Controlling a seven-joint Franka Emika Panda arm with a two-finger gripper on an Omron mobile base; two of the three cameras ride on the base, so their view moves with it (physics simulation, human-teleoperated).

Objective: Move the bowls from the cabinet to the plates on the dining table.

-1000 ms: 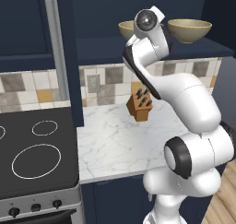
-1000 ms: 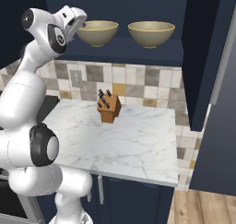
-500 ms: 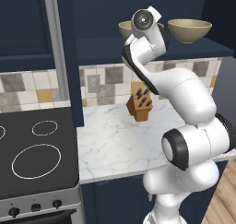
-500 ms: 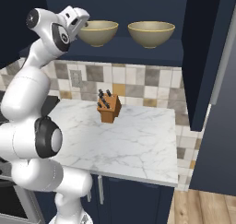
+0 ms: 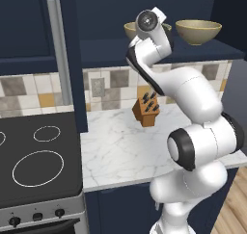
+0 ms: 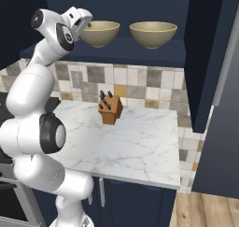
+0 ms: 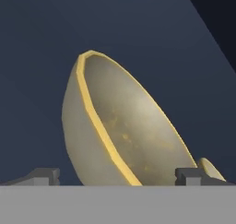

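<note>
Both bowls sit upright on the open shelf of the cabinet (image 6: 140,51), above the worktop (image 6: 135,142) with its knife block (image 6: 110,110), so they can only be reached from the front. The tool (image 7: 117,174) stands raised to shelf height, its fingers spread wide and holding nothing, framing the near bowl (image 6: 99,33) and likely lined up to take its rim. The second bowl (image 6: 153,34) rests just beside the first, farther from the arm
</note>
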